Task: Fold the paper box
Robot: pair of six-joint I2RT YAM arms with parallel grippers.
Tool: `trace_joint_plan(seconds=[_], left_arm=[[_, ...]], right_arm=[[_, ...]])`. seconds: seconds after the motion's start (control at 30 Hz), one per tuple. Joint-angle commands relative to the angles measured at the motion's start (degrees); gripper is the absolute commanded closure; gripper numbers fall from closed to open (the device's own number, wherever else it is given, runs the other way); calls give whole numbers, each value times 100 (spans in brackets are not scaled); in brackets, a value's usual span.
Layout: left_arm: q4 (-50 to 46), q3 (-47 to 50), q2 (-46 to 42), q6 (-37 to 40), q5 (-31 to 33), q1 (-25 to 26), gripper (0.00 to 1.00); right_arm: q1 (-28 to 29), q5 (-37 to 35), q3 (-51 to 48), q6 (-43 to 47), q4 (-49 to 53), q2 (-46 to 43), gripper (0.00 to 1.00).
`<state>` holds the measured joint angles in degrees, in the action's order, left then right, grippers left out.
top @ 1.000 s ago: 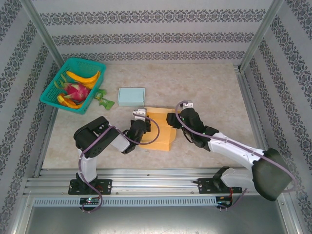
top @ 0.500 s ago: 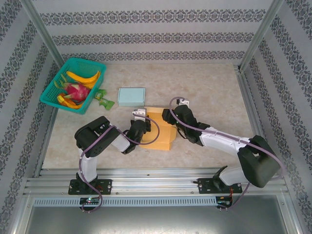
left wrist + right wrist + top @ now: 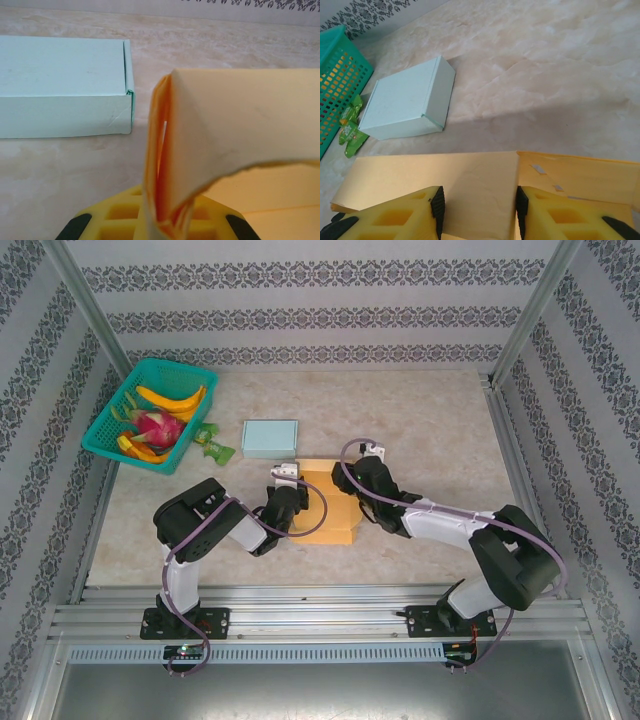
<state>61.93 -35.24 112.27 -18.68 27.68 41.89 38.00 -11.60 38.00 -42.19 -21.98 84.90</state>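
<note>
The orange paper box (image 3: 328, 512) lies at mid-table between both arms, partly folded. My left gripper (image 3: 294, 498) is at the box's left edge, shut on a doubled-over flap. In the left wrist view that flap (image 3: 165, 150) stands upright, pinched in the left gripper (image 3: 167, 222), with a panel curling off to the right. My right gripper (image 3: 350, 480) is over the box's far right part. In the right wrist view an orange box panel (image 3: 477, 185) fills the gap of the right gripper (image 3: 479, 205), and it runs on beneath the left finger.
A teal basket (image 3: 100, 432) with bananas and a dragon fruit stands at the far left. A closed pale blue box (image 3: 270, 438) lies just beyond the paper box, with green packets (image 3: 212, 445) to its left. Metal frame posts stand at the far corners.
The right arm has swung left and reached further over the box, and its jaws have narrowed onto the panel. The box's right side has shifted slightly back. The left gripper has kept its hold.
</note>
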Motion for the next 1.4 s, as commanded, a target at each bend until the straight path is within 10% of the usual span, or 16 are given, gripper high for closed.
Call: trace_joint_plan(seconds=[0.0,1.37], left_arm=[[-309,-70,146,-174,35,-58,100],[-685,-281,205,-215,-43,-58,100]], right_arm=[[-42,-23,-291,-79,-120,79,57],[-856,291,-932,232,-646,136,42]])
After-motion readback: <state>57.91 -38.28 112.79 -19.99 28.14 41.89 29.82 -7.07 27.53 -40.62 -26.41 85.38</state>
